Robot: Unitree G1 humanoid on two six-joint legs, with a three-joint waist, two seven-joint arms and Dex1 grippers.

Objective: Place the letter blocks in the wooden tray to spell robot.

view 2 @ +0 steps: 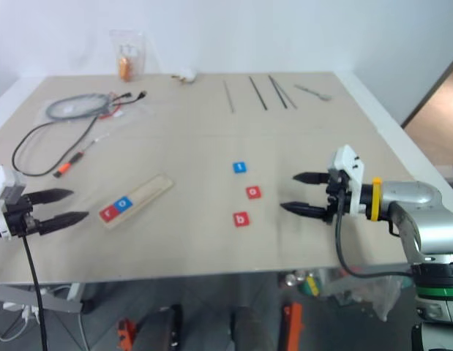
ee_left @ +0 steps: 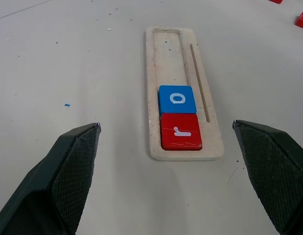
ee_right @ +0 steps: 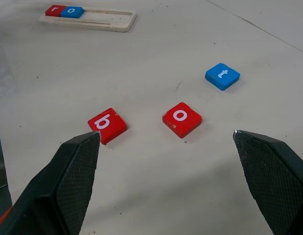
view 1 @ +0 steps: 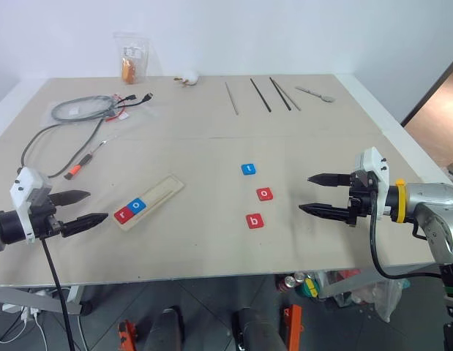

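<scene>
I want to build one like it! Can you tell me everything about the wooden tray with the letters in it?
The wooden tray is a long, narrow strip of pale wood with rounded corners, a shallow sunken channel and a thin groove beside it. It lies flat on the table, angled, near the left gripper, which does not touch it. Two tiles sit side by side at one end: a red r block at the very end and a blue o block next to it. The rest of the channel holds nothing.

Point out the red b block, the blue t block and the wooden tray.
red b block (ee_right: pixel 107 125), right wrist view, on its top face beside the letter.
blue t block (ee_right: pixel 222 76), right wrist view, on its top face.
wooden tray (ee_left: pixel 168 58), left wrist view, on the bare groove beyond the two tiles.
</scene>
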